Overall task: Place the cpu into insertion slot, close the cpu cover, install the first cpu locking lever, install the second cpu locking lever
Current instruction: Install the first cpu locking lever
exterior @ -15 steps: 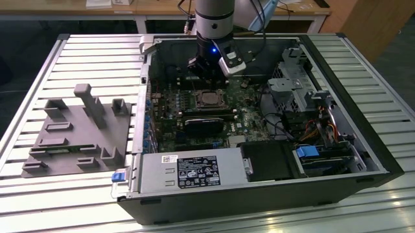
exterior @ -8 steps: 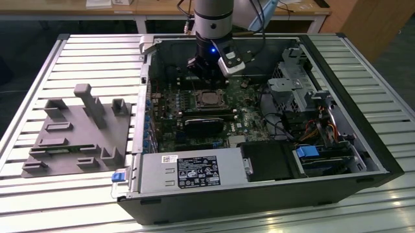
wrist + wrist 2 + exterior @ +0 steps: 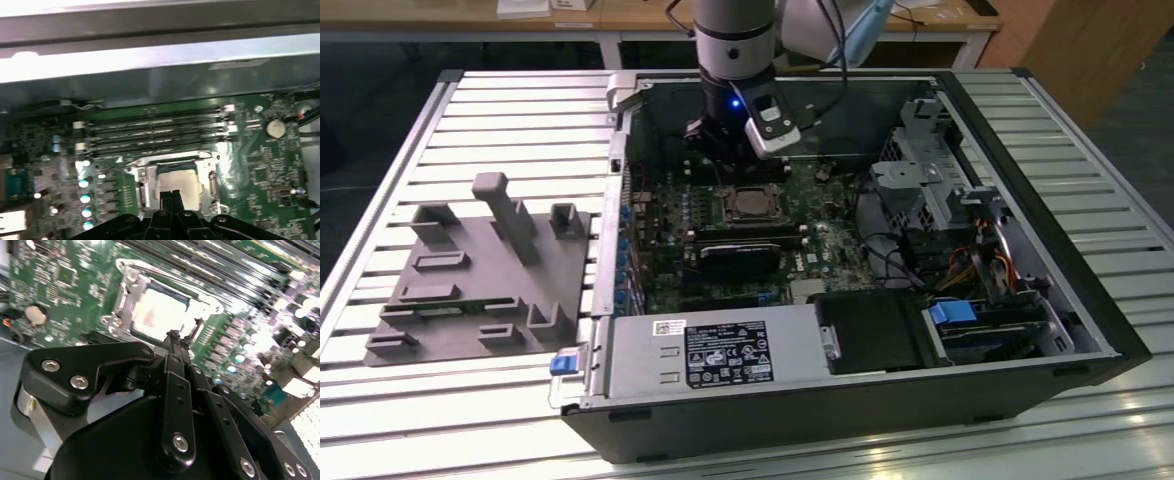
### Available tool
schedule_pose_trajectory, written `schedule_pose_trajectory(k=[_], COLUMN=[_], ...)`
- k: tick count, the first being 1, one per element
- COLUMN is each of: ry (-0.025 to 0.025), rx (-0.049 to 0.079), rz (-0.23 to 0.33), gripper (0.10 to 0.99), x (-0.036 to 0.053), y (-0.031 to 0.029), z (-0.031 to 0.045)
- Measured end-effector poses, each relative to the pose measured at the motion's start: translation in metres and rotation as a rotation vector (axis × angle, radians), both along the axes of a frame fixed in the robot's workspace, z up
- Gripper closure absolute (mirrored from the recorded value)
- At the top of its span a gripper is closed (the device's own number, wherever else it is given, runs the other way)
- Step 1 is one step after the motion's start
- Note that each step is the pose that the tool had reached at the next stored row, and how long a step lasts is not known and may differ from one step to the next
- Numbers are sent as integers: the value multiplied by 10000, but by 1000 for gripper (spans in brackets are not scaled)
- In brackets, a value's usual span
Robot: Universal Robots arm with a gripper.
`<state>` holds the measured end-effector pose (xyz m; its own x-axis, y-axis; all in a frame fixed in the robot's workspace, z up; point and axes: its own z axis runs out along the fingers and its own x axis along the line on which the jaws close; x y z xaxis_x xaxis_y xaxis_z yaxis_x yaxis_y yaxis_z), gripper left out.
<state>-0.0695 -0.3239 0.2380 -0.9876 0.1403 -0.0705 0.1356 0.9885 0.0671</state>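
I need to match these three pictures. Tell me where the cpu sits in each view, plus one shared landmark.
Exterior view: cpu mid-board, just in front of the gripper.
First wrist view: cpu framed by the cover, just past the gripper.
Second wrist view: cpu inside the cover, just past the gripper.
Shared landmark: memory slots alongside the socket.
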Motion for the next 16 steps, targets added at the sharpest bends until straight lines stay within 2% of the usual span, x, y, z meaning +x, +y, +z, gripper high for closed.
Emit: schedule_pose_trajectory(k=[12, 16], ry=[0, 1], rx=[0, 2], rz=[-36, -35], gripper=[984, 984], x=[-341, -370], y=[6, 7], z=[0, 0])
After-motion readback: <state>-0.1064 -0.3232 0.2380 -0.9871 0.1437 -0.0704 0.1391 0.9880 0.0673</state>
